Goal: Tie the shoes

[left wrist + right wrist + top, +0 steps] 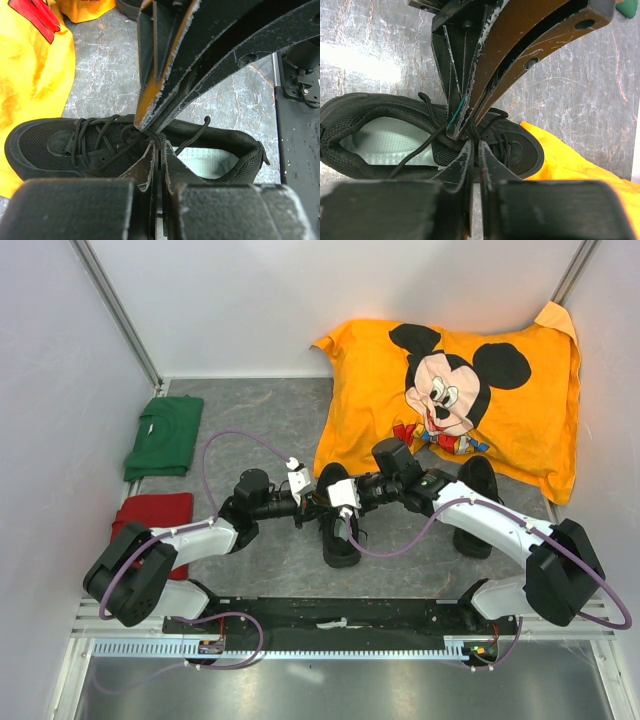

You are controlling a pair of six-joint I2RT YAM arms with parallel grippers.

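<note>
The left gripper (158, 150), pressed closed, and the right gripper (475, 147), showing only a slit, are meeting tip to tip at the laces (95, 135) of the shoe (40, 145) lying just beneath them, so each should be pinching one strand before the left one opens to grip again.

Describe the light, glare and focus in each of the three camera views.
Top external view: even soft light, sharp throughout. Left wrist view: black sneaker sharp, near base of the left gripper blurred. Right wrist view: white glare on the marbled table, base of the right gripper out of focus.
</note>
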